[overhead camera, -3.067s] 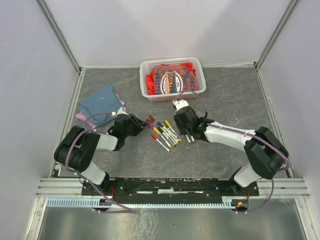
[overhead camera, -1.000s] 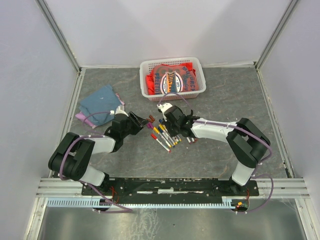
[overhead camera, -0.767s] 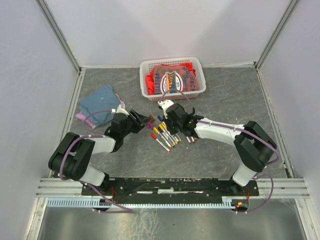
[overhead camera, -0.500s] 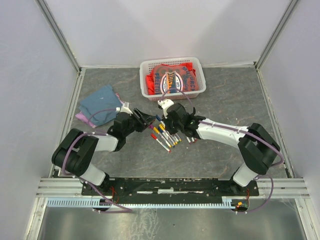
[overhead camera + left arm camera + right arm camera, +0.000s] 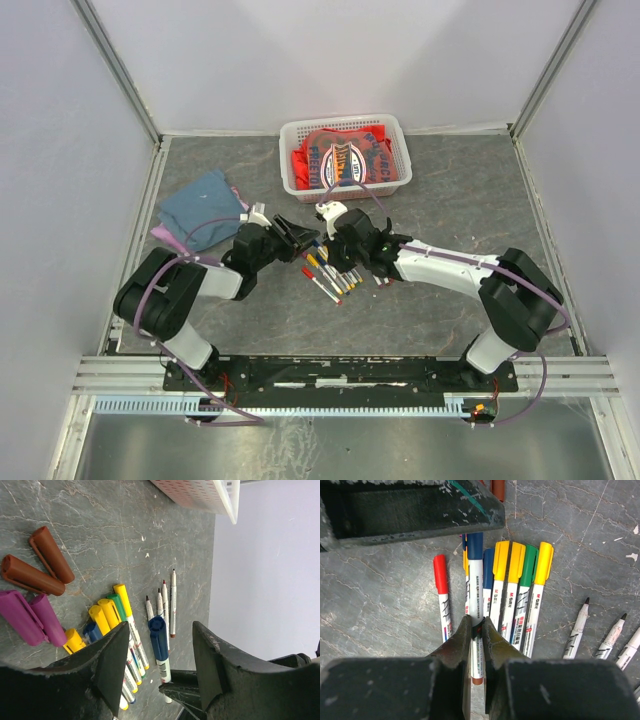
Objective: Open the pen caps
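My right gripper (image 5: 476, 622) is shut on the white barrel of a pen (image 5: 476, 600) with a dark blue cap (image 5: 475, 545), holding it above the row of capped pens (image 5: 515, 580) on the table. My left gripper (image 5: 160, 629) is open, and its jaws stand on either side of that blue cap (image 5: 159, 639) without touching it. In the top view both grippers meet at mid-table, the left gripper (image 5: 296, 236) facing the right gripper (image 5: 335, 246). Loose brown caps (image 5: 47, 555) and purple caps (image 5: 30, 617) lie to the left of the pens. Four uncapped pens (image 5: 164, 602) lie beyond.
A white basket (image 5: 392, 128) with red cloth stands at the back centre. Folded blue and pink cloths (image 5: 200, 208) lie at the left. A red-capped pen (image 5: 440, 587) is the leftmost of the row. More uncapped pens (image 5: 577, 625) lie to its right.
My left gripper has moved right toward the right gripper and opened wider, so its jaws now flank the blue cap. The right gripper has moved left and closed on the pen.
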